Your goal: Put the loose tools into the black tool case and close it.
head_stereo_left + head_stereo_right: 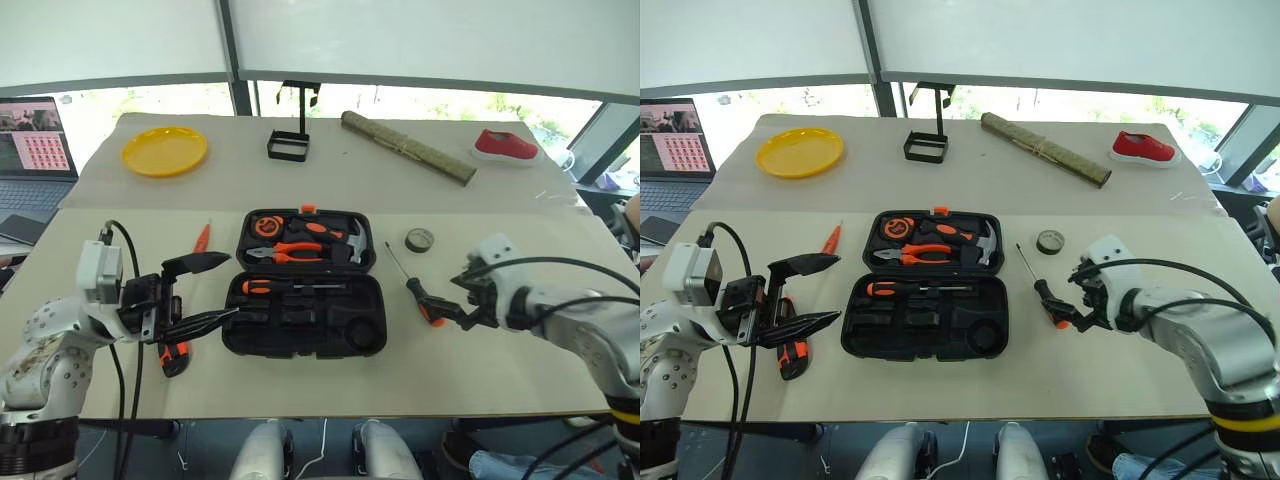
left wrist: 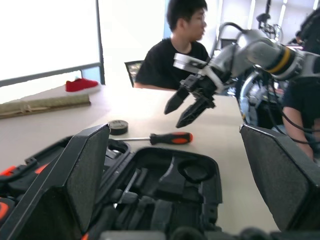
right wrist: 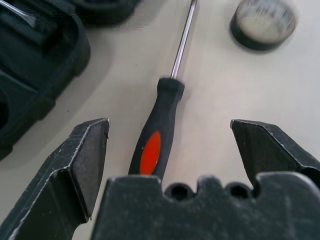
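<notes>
The black tool case lies open mid-table. Its far half holds pliers and a hammer, and its near half holds one screwdriver. My left gripper hovers open just left of the case, empty, above the utility knife. The small orange tester screwdriver lies further back on the left. Right of the case lie a second screwdriver and the dark tape roll. My right gripper is open, tilted down over that screwdriver's handle, fingers on either side of it and not touching.
At the back of the table are a yellow plate, a black wire stand, a rolled mat and a red shoe. A laptop sits far left. A person sits beyond the table's right side.
</notes>
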Available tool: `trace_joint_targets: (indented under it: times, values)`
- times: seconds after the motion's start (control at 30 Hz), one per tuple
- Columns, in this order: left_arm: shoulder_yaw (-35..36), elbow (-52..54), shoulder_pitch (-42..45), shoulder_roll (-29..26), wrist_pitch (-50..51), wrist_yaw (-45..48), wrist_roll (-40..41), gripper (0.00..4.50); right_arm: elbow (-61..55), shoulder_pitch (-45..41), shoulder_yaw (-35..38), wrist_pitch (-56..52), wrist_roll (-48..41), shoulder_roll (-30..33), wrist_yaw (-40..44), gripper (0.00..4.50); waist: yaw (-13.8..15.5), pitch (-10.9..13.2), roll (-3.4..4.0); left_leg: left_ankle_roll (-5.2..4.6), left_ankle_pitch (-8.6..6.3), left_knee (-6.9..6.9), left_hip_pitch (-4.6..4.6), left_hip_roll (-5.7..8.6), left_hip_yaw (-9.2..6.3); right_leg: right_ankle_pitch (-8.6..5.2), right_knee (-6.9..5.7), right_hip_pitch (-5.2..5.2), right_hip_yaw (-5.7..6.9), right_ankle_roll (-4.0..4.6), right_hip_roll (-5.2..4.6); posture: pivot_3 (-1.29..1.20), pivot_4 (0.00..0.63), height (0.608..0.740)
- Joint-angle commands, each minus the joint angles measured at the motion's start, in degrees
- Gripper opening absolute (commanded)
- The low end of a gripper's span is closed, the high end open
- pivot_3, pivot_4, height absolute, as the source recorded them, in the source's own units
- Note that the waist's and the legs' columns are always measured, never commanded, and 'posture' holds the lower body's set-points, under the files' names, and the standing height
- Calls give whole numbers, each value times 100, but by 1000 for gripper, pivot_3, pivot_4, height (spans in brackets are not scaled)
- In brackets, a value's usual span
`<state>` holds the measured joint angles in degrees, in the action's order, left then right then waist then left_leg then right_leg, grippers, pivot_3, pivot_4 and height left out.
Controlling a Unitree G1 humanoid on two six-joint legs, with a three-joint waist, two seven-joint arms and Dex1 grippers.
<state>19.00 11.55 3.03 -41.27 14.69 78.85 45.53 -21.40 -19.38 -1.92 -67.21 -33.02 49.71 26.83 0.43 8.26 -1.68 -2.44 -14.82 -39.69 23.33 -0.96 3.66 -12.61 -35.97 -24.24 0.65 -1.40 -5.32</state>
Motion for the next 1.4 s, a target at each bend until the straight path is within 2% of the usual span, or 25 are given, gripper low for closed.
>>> trace_joint_targets:
  times: [0.03, 0.17, 0.23, 0.33, 0.37, 0.5, 0.57, 0.7, 0.77, 0.83, 1.07, 1.17, 1.4]
  values:
    - [113, -19, -125, -130, -269, 194, -167, 4490, 259, -269, -383, -191, 396, 65, -66, 4251, -2, 0, 0, 0, 0, 0, 1, 0, 1, 0, 2, -1, 1, 0, 0, 0, 150, 740]
    - [137, -93, -175, -94, -369, 157, -242, 4500, 540, -374, -620, -17, 650, -102, -50, 3149, 24, 0, -1, 0, 0, -3, 4, 1, 0, 2, 4, 0, 2, -6, -2, 0, 150, 740]
    - [127, -106, -179, -46, -437, 151, -280, 4500, 627, -377, -611, 123, 823, -211, -145, 2402, 14, -3, -6, 0, 0, -4, 2, -1, 0, 4, 8, 6, 2, -8, 0, 0, 150, 740]
    - [124, -85, -187, 6, -530, 124, -275, 4500, 615, -241, -378, 207, 958, -235, -172, 1316, 12, -3, -5, 0, 0, -5, 0, -1, 1, 5, 8, 5, -1, -11, 0, 0, 150, 740]
    - [120, -81, -202, 26, -582, 132, -281, 4500, 555, -136, -233, 215, 980, -176, -168, 1079, 19, -3, -6, 0, 0, -5, 0, -1, 1, 5, 8, 6, -1, -11, -1, 0, 150, 740]
    - [118, -52, -285, 35, -612, 108, -286, 4500, 167, 286, 198, 334, 1055, 333, 25, 1023, 63, -1, -2, 0, 0, -4, 7, 6, 0, 8, 9, 4, 2, -20, -11, 0, 150, 740]
    - [155, -94, -329, 22, -628, 64, -311, 4500, -115, 367, 365, 516, 995, 656, 320, 1023, 50, 1, 0, -4, -2, -7, 11, 9, 2, 8, 13, 3, 1, -25, -14, 0, 150, 740]
    - [264, -236, -463, -16, -697, -3, -415, 4500, -509, 197, 599, 1378, 631, 778, 1238, 1023, -69, 1, 0, -5, -3, -4, 8, -2, 5, 7, 16, -2, -7, -22, 1, 0, 150, 740]
    - [347, -414, -571, -72, -831, 1, -571, 4500, -626, -186, 338, 2205, 442, 592, 2073, 1023, -139, 2, 2, -4, -3, 1, -2, -9, 4, 2, 13, 1, -8, -14, 11, 0, 150, 740]
    - [424, -623, -684, -217, -1065, 104, -817, 4500, -498, -765, -257, 2511, 453, 269, 2603, 1023, -168, 4, 3, -4, -3, 7, -10, -16, 3, -6, 8, -2, -8, -1, 19, 0, 150, 740]
    - [590, -631, -1005, -369, -1232, 134, -932, 4500, 563, -2349, -2192, 2612, 1455, -635, 3260, 1023, -92, 18, -1, 0, -4, 5, 1, -11, -1, -5, 2, -11, 8, 3, -1, 0, 150, 740]
    - [614, -422, -1175, -364, -1190, 73, -895, 4500, 1046, -2775, -2936, 2755, 2167, -766, 3422, 1023, -64, 20, 1, -1, -4, 4, 10, 4, 0, 3, 4, -16, 10, -10, -22, 0, 150, 740]
    - [587, -206, -1359, -306, -1193, -51, -898, 4500, 1428, -3021, -3495, 2852, 2893, -951, 3684, 1023, -77, 21, 1, -2, -7, 2, 19, 10, 1, 9, 8, -22, 17, -16, -33, 0, 150, 740]
